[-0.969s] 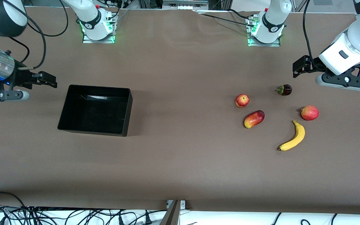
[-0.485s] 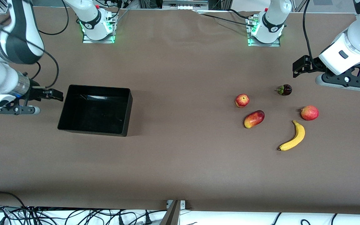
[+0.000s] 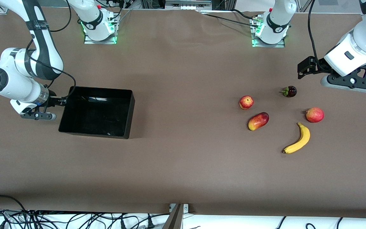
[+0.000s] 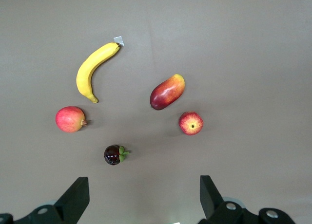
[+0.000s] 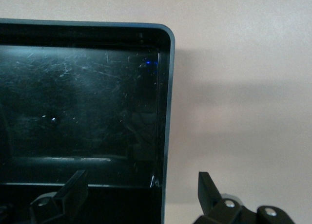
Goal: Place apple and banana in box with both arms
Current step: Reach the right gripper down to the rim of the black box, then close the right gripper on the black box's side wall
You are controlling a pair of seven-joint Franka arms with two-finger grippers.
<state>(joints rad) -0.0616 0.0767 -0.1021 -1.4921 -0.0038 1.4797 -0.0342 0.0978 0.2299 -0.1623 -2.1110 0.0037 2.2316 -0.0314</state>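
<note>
Right gripper (image 3: 63,100) is coming down over the wall of the glossy black open-top plastic box (image 3: 127,109) at the right arm's end of the brown surface (image 3: 183,165). Jaws are spread wide, one finger above the box's inside and one above the table outside, holding nothing. Box is empty.

Left gripper (image 3: 301,70) hovers over bare surface near the small dark purple round fruit (image 3: 290,91), jaws wide open, empty.

The small red-yellow apple with dimpled top (image 3: 246,102), the curved yellow banana (image 3: 298,140), the oblong red-yellow mango-like fruit (image 3: 258,121) and the pinkish-red round fruit (image 3: 315,114) all lie loose at the left arm's end, well apart from the box.

Likely step: right arm grips the box wall to drag it closer. Seat the jaws fully over the rim before closing, then pull level so the box slides without tipping.
</note>
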